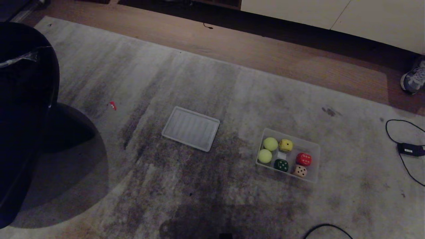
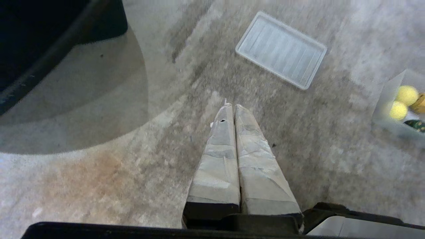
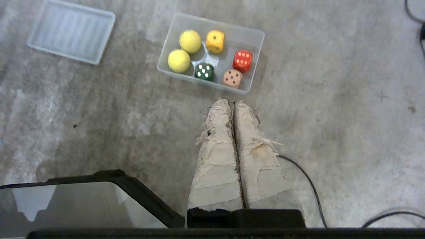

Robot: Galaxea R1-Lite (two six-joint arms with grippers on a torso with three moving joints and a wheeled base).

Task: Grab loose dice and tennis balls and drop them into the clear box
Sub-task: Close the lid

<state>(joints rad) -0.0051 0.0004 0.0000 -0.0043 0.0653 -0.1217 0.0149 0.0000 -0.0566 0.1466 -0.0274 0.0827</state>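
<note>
Starting at the left we have a big dark rounded shape (image 1: 23, 116) filling that edge of the head view, its shadow pooled on the grey rug (image 1: 206, 83). A tiny red scrap (image 1: 113, 105) lies on the rug just beyond it. Moving along, the flat ribbed lid (image 1: 191, 128) sits on its own, apart from everything else. Our left hand (image 2: 231, 107) hangs above bare rug short of that lid, its taped fingers pressed together with nothing between them. Next comes the clear box (image 1: 313, 151) on the rug, and it holds the lot: two tennis balls (image 1: 270, 144) at its left end, one behind the other, then the yellow die (image 1: 286, 145) and dark green die (image 1: 281, 165), then the red die (image 1: 303, 159) and tan die (image 1: 300, 171) toward the right end. Our right hand (image 3: 231, 102) hovers just short of the box's near wall, fingers closed tight and empty. Further right a black cable and adapter (image 1: 410, 149) trail over the rug, and a grey sneaker (image 1: 414, 78) rests on the wooden floor (image 1: 265, 49) at the far edge.
</note>
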